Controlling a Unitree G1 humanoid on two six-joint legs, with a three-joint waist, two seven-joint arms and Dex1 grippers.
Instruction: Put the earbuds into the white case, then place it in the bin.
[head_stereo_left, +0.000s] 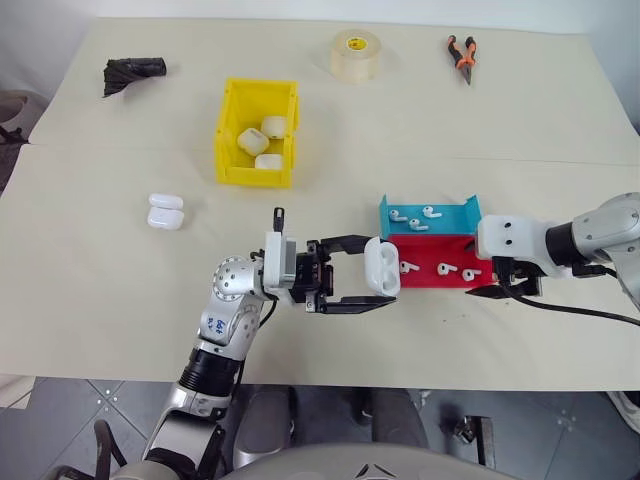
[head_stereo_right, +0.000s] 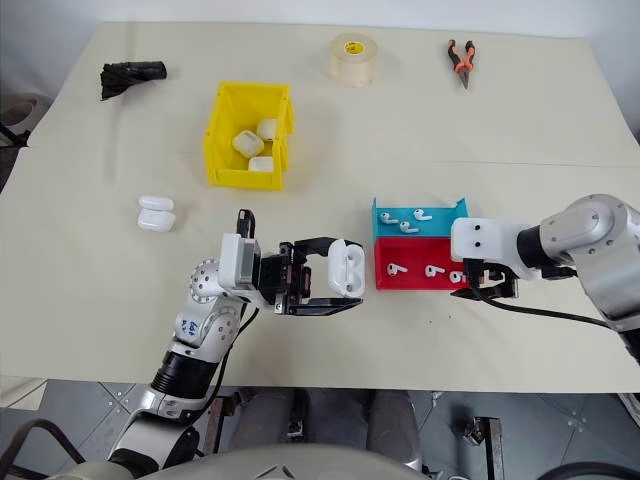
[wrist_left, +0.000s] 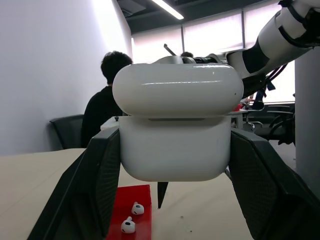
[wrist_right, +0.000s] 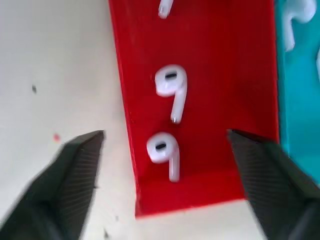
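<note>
My left gripper (head_stereo_left: 378, 270) is shut on the white case (head_stereo_left: 381, 266) and holds it above the table, just left of the red tray (head_stereo_left: 425, 280). In the left wrist view the white case (wrist_left: 175, 150) sits between both black fingers (wrist_left: 95, 185), with its lid on top. Three earbuds (head_stereo_left: 443, 269) lie in the red tray and more lie in the teal tray (head_stereo_left: 455, 215) behind it. My right gripper (wrist_right: 165, 134) is open and points down over the right end of the red tray, with two earbuds (wrist_right: 170, 90) between its fingers and untouched. The yellow bin (head_stereo_left: 255, 178) stands at the back left.
Three look-alike white cases (head_stereo_left: 262, 140) lie in the bin, and one more (head_stereo_left: 165, 212) lies open on the table at the left. A tape roll (head_stereo_left: 356, 55), orange pliers (head_stereo_left: 461, 55) and a black object (head_stereo_left: 133, 72) lie along the far edge. A person (wrist_left: 107, 100) sits beyond the table.
</note>
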